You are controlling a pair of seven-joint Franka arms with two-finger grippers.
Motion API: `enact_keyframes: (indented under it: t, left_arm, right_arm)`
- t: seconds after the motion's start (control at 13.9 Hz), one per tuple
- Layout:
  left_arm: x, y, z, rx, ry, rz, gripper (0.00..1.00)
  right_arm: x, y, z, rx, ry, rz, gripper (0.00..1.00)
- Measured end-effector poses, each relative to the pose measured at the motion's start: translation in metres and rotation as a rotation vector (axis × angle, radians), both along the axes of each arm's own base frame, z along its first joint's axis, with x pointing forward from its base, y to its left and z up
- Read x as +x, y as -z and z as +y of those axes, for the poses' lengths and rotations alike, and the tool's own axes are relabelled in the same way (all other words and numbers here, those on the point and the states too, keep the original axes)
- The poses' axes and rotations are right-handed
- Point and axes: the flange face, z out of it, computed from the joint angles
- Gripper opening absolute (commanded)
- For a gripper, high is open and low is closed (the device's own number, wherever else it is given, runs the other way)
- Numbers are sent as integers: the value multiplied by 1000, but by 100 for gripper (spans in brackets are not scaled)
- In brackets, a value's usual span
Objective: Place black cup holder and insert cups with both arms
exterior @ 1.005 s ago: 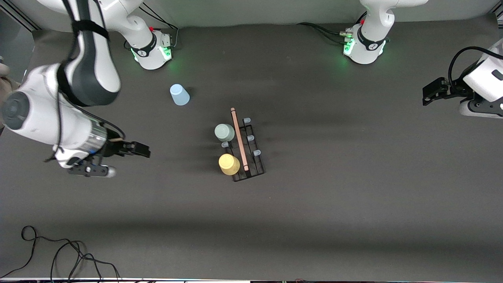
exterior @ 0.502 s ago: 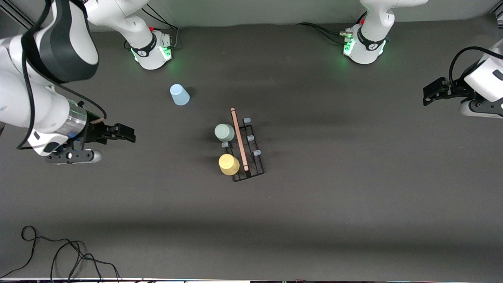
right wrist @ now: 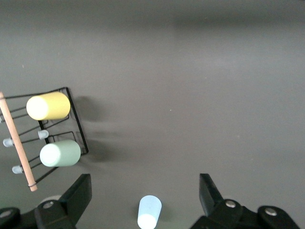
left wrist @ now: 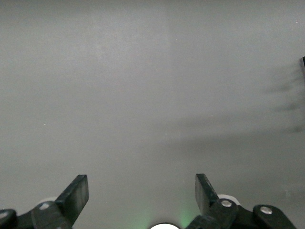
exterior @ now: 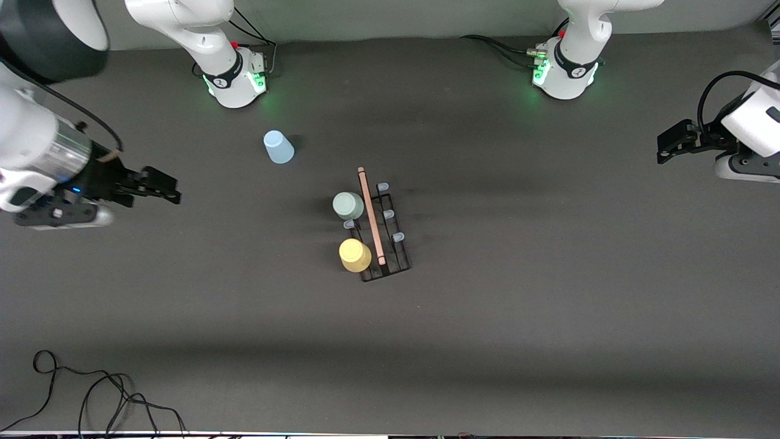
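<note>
Rack mid-table with two cups on pegs, blue cup loose, both pincers empty.

Rack [exterior: 379,227] stands mid-table [exterior: 548,317]; green cup [exterior: 348,205] and yellow cup [exterior: 355,255] sit upside down on its pegs facing the right arm's end. Blue cup [exterior: 278,147] stands upside down, farther from the camera, near the right base. Right pincer [exterior: 161,188] spread wide, holding nothing, over its table end. Left pincer [exterior: 669,141] wide open, empty, over the left end.
</note>
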Motion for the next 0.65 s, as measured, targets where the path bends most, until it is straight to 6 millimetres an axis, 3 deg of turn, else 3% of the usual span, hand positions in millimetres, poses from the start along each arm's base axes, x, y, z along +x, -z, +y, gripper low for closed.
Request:
enact_keyframes:
  t: [0.29,0.65]
  left_arm:
    - [0,-1,0,0,0,-2,100]
    - [0,-1,0,0,0,-3,100]
  right_arm:
    - [-19,-15,-9,-11,40,-23,100]
    - [-26,-10,-14,-48,43,-31,100]
